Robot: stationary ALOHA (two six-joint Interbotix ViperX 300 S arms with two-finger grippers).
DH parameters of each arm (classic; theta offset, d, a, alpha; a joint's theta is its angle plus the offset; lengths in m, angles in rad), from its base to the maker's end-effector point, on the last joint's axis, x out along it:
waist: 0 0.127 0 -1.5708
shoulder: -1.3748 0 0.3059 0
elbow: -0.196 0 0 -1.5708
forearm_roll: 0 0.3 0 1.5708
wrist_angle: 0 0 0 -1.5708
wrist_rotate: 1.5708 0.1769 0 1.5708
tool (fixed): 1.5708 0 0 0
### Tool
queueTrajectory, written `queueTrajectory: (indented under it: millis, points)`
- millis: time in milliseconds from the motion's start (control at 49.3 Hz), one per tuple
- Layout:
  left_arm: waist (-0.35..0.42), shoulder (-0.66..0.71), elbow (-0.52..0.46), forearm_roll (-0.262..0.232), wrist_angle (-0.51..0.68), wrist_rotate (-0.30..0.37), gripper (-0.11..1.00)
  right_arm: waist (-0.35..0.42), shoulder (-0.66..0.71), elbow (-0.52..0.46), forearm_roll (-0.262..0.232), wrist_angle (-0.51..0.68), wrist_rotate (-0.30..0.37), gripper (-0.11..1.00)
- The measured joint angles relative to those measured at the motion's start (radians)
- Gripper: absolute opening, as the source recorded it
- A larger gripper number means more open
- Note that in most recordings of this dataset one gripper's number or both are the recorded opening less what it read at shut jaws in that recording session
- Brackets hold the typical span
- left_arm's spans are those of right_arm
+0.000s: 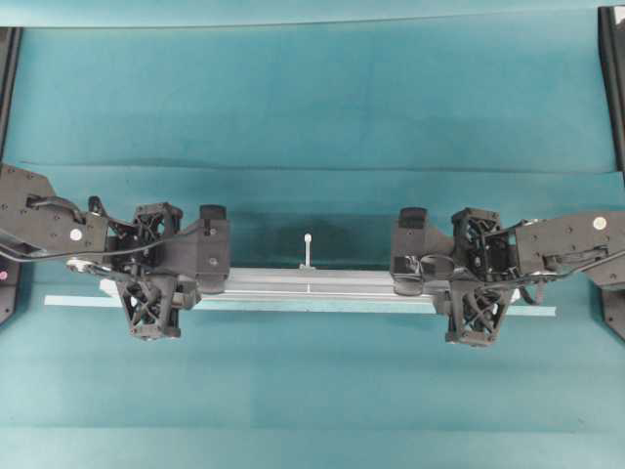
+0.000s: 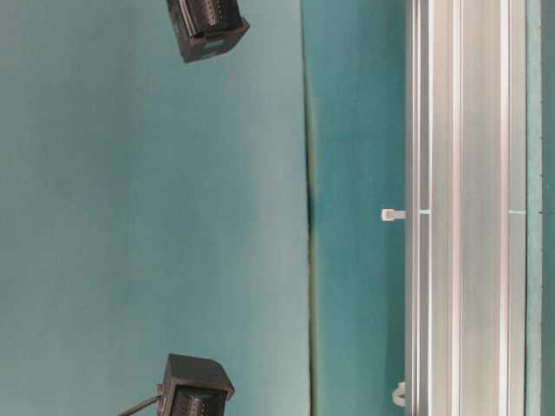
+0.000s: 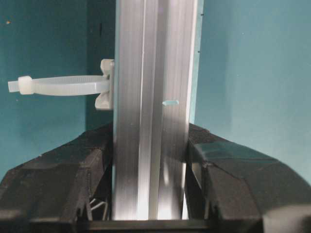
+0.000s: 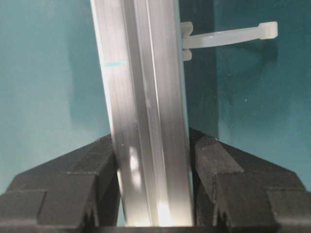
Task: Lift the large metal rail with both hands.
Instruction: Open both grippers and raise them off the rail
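Stretching across a teal counter (image 1: 312,98), the large metal rail (image 1: 312,281) lies level between two black robot arms, with a thin pale strip (image 1: 68,300) running along its near side in the overhead view. The left hand (image 1: 161,269) pinches the rail near one end; the right hand (image 1: 469,276) pinches it near the other. Each wrist camera shows what the overhead view hides: the black fingers (image 3: 63,184) pressed flat against both grooved sides of the rail, on the left hand and on the right alike. The table-level view shows the silver grooves close up, with no grip in sight. One white zip tie (image 1: 308,249) sticks out from the rail's far side at mid-length.
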Motion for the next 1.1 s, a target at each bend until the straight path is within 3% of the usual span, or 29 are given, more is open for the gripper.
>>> queueTrajectory:
  millis: [771,872,913,994,1095]
  points:
    - [0.000,0.002,0.011,-0.002,-0.020,0.003,0.36,0.000,-0.002,0.015,0.002,-0.046,0.006,0.40]
    - [0.000,0.002,0.014,-0.002,-0.021,-0.002,0.36,-0.002,0.000,0.018,0.003,-0.046,0.006,0.65]
    - [0.000,0.002,0.012,-0.002,-0.021,-0.006,0.42,-0.003,0.005,0.029,0.003,-0.046,0.009,0.76]
    - [-0.002,0.008,0.021,-0.002,-0.014,-0.012,0.67,-0.003,0.006,0.034,0.003,-0.041,0.011,0.92]
    - [-0.003,0.011,0.028,-0.002,-0.015,-0.012,0.92,-0.003,0.008,0.034,0.003,-0.041,0.011,0.96]
